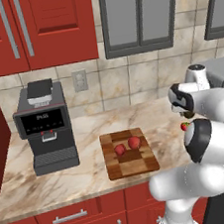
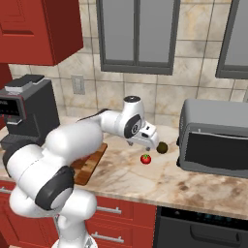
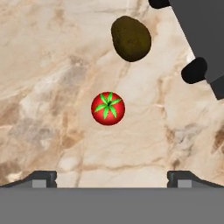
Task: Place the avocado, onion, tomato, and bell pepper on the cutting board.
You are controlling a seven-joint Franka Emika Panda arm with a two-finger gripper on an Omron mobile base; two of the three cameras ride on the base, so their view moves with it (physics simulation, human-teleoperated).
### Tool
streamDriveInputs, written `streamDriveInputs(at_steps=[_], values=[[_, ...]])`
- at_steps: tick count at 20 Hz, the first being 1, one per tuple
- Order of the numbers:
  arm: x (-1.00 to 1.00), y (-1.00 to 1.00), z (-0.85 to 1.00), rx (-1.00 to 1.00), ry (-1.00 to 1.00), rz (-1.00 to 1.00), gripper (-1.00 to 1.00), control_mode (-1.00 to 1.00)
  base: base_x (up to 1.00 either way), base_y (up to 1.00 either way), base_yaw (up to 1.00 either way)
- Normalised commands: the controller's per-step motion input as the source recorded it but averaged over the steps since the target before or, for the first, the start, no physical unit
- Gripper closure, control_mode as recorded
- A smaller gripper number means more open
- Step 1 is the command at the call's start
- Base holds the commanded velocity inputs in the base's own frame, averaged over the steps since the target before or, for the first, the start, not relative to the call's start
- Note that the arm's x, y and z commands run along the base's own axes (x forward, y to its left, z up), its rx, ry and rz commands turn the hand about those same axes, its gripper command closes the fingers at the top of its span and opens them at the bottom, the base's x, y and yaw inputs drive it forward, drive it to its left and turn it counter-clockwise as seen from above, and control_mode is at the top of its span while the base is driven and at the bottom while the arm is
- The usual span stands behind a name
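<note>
Jaws are spread wide and empty as the gripper [image 3: 112, 175] is held above the tomato [image 3: 108, 108].
On the marble counter [image 3: 52, 65], the avocado [image 3: 131, 38] is seen just beyond the tomato, while two plain reddish items [image 1: 127, 145] are seen on the cutting board [image 1: 128, 153].

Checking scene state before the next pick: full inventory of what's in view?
cutting board: 1, brown checkered wood, on the counter right of the coffee machine
round reddish items: 2, plain red, on the cutting board
tomato: 1, bright red with green stem, on the counter below the gripper
avocado: 1, dark olive, on the counter between tomato and toaster oven
coffee machine: 1, black, left end of the counter
toaster oven: 1, grey and black, right end
counter: 1, beige marble
wall outlet: 1, light grey, on the tiles
gripper: 1, jaws open, above the tomato
</note>
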Motion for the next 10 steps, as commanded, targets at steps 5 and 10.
streamDriveInputs(at_steps=[5,10], values=[[0.16,-0.03,-0.14,0.0,0.01,0.0,-1.0,-1.0,0.0,0.0,0.0],[0.09,-0.02,-0.11,0.0,0.0,0.0,-1.0,-1.0,0.0,0.0,0.0]])
